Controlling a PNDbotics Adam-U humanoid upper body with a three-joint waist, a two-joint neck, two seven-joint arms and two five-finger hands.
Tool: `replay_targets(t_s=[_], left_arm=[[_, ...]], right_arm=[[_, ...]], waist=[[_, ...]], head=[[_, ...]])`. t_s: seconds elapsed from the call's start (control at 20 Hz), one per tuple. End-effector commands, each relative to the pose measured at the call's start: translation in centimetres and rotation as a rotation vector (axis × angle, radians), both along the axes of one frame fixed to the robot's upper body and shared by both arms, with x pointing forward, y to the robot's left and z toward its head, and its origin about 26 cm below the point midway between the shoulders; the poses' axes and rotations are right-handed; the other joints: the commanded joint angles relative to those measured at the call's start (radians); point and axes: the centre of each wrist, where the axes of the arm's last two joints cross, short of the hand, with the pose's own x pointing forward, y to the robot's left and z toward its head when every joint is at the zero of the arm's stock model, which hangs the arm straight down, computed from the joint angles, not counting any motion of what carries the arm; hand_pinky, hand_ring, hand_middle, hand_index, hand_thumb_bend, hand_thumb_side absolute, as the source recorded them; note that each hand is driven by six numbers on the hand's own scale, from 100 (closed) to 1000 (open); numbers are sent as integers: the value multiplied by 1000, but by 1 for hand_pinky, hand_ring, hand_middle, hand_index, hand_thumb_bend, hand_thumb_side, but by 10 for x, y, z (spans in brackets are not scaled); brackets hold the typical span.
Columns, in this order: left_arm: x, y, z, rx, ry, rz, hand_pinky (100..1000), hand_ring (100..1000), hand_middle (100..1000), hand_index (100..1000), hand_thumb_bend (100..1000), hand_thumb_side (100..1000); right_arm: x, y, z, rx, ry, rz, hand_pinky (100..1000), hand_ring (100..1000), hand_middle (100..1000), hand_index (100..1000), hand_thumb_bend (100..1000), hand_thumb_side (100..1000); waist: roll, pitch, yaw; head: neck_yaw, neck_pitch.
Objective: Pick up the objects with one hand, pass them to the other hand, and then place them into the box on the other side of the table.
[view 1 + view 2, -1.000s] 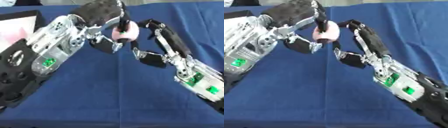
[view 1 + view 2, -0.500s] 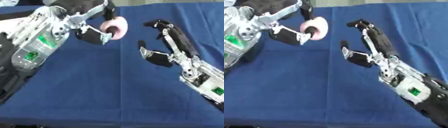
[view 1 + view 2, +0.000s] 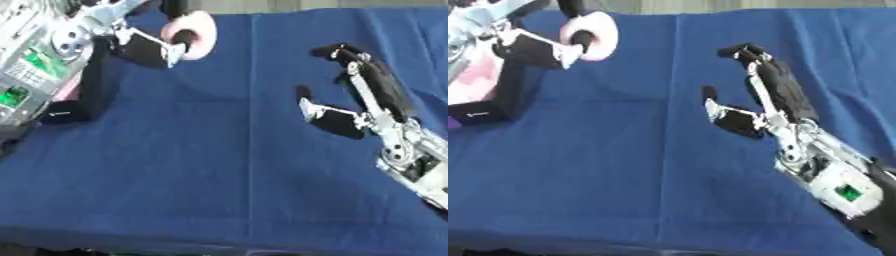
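One pink ring [image 3: 194, 34] gripped by left hand [image 3: 144, 42] | right hand [image 3: 750, 107] open, empty | step: transfer done, carrying | next: release into left-side box

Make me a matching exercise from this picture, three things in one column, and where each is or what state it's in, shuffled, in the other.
Column one:
1. left hand
2. right hand
3. pink object

Column two:
A. open above the blue cloth, holding nothing
B. held in the air near the upper left of the view
C. fingers curled round something

Pairs: 1-C, 2-A, 3-B
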Motion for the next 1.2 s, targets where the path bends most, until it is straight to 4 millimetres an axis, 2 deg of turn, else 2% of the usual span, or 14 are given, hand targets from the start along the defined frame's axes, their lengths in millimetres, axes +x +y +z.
replay_targets(t_s=[0.05,0.4,0.95,1.0,1.05,1.2], left_arm=[[0,26,18,-28,-58,78,763,614,489,399,101,121],[11,70,18,-51,-88,246,746,616,491,399,147,106],[43,136,2,-133,-104,531,765,618,496,400,100,105],[47,141,0,-137,-109,556,757,618,496,400,137,100],[51,147,-3,-135,-111,585,756,618,497,400,126,100],[62,162,-13,-148,-105,651,791,620,501,402,100,119]], right_arm=[[0,-6,9,-4,-39,-10,598,832,775,827,214,237],[-1,-8,8,15,-47,-22,595,829,772,824,217,222],[0,-8,8,60,-86,-19,582,824,767,815,215,205],[0,-8,9,67,-90,-21,581,823,767,815,154,246],[0,-9,9,72,-95,-24,581,823,766,814,216,203],[1,-10,10,85,-105,-28,578,821,763,812,213,204]], waist=[[-4,-22,-1],[-11,-19,-6],[-28,-11,-26],[-28,-11,-28],[-29,-10,-30],[-33,-8,-36]], head=[[23,6],[68,5],[145,-29],[148,-31],[151,-33],[160,-38]])
